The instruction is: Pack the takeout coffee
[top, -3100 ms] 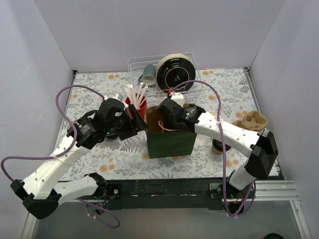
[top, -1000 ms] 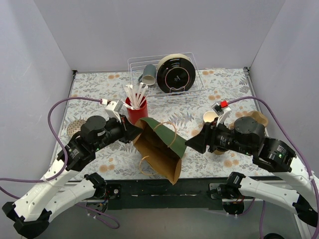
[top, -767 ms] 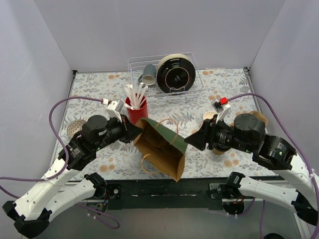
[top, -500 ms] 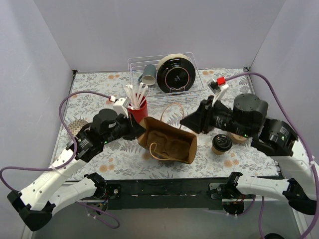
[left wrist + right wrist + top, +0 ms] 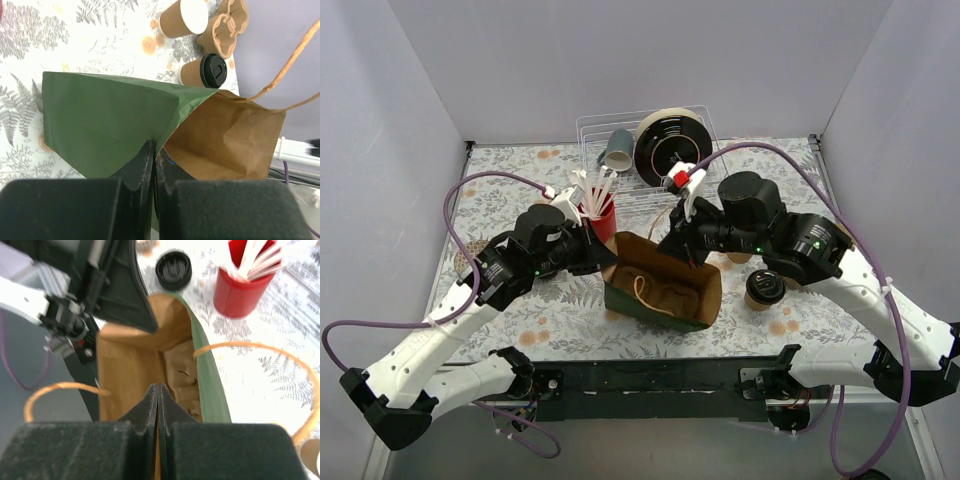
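Green paper bag with brown lining (image 5: 665,292) sits open, its rim pinched by left gripper (image 5: 604,259), right gripper (image 5: 672,244) shut and empty above it. Black-lidded paper coffee cup (image 5: 763,288), near right gripper, not yet packed.

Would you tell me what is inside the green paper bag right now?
A brown molded cup carrier lies inside the green paper bag. Its deepest corners are hidden by its walls.
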